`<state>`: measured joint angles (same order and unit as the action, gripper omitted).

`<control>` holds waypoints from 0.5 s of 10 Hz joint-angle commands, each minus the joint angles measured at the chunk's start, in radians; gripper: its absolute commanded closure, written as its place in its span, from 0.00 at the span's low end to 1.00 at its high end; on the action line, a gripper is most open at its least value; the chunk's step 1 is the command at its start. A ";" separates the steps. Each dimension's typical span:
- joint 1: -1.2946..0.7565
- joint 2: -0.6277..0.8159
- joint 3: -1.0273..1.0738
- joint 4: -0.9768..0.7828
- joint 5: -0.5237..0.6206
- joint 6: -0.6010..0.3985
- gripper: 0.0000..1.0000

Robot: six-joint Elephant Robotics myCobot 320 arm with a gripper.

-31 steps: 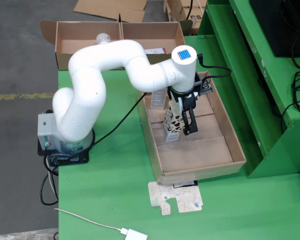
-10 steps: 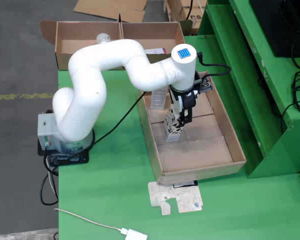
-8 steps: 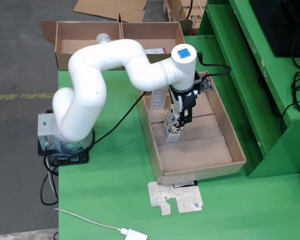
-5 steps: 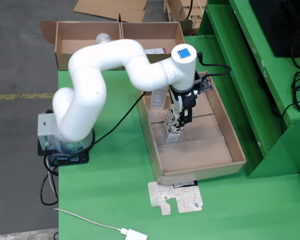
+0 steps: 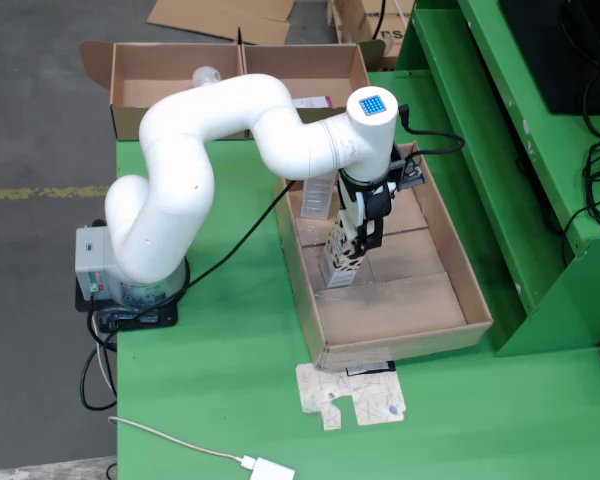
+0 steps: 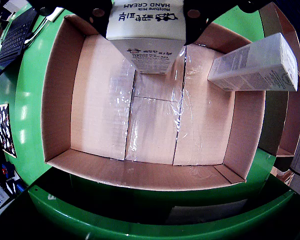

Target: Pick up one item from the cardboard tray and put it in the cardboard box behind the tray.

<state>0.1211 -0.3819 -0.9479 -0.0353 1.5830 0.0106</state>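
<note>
Green bench (image 5: 230, 370) carries the arm and the tray in the fixed view. At its left edge sits the grey base of the white arm (image 5: 170, 190), which bends over to the right. At the far end of the bench stands the cardboard box (image 5: 238, 72), open at the top and split in two compartments; a small thing lies in each, too small to tell.

Right of the arm's base lies the cardboard tray (image 5: 450, 300), long and shallow, with its floor taped. The gripper (image 5: 352, 255) hangs over the middle of the tray, pointing down. Its black fingers (image 5: 371, 226) are closed on the hand cream carton (image 5: 342, 262), a white pack with dark spots, one finger on each side. The carton looks a little tilted, and I cannot tell if its bottom touches the tray floor.

In the gripper view the hand cream carton (image 6: 146, 30) fills the top middle, between the dark fingers (image 6: 196, 17). To the right a second white box (image 6: 255, 64) lies in the corner of the tray (image 6: 60, 125), apart from the held carton.
</note>
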 commanded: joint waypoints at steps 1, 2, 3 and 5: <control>-0.021 -0.067 0.465 -0.293 0.024 -0.017 1.00; -0.021 -0.067 0.465 -0.293 0.024 -0.017 1.00; -0.021 -0.067 0.465 -0.293 0.024 -0.017 1.00; -0.008 -0.238 0.948 -0.519 0.003 -0.009 1.00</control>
<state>0.1073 -0.4662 -0.7976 -0.1702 1.6013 0.0000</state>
